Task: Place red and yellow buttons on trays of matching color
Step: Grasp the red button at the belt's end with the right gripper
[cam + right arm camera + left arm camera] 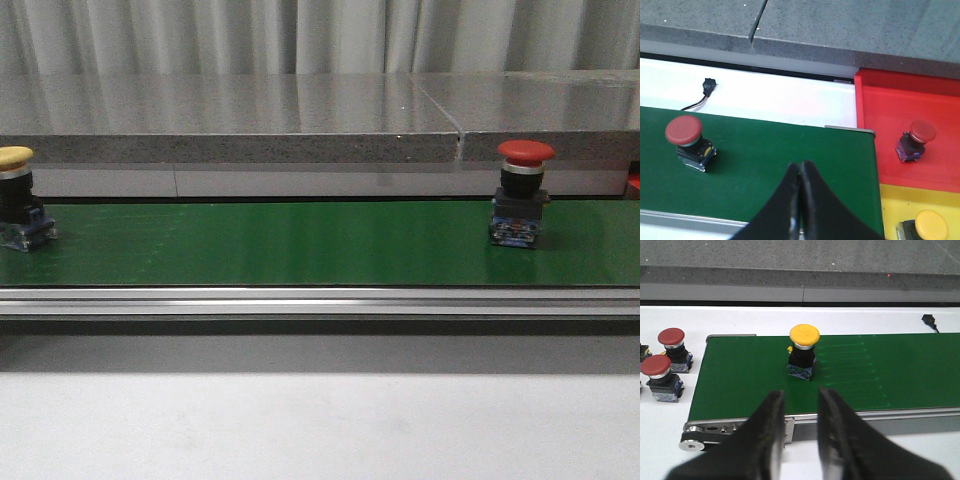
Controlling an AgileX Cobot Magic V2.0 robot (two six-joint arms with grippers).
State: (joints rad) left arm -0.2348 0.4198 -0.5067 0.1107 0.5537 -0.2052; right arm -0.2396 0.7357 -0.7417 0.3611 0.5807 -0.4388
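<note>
Green belt (300,245) spans the tabletop (320,420). In the right wrist view, red tray (880,125) and yellow tray (895,205) sit off the belt's end, each already carrying one matching button. Red button (520,205) stands upright on the belt at 3 o'clock in the front view, yellow button (20,210) at 9 o'clock. Both look rigid and light, with smooth domed caps; best gripped across the black body below the cap. Left hand (800,410) released, empty, short of the yellow button. Right hand (800,175) clenched, empty.

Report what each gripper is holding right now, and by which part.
Nothing is held. The left gripper is open, short of the yellow mushroom-head button on the green belt. The right gripper is shut on nothing, apart from the red mushroom-head button.
</note>
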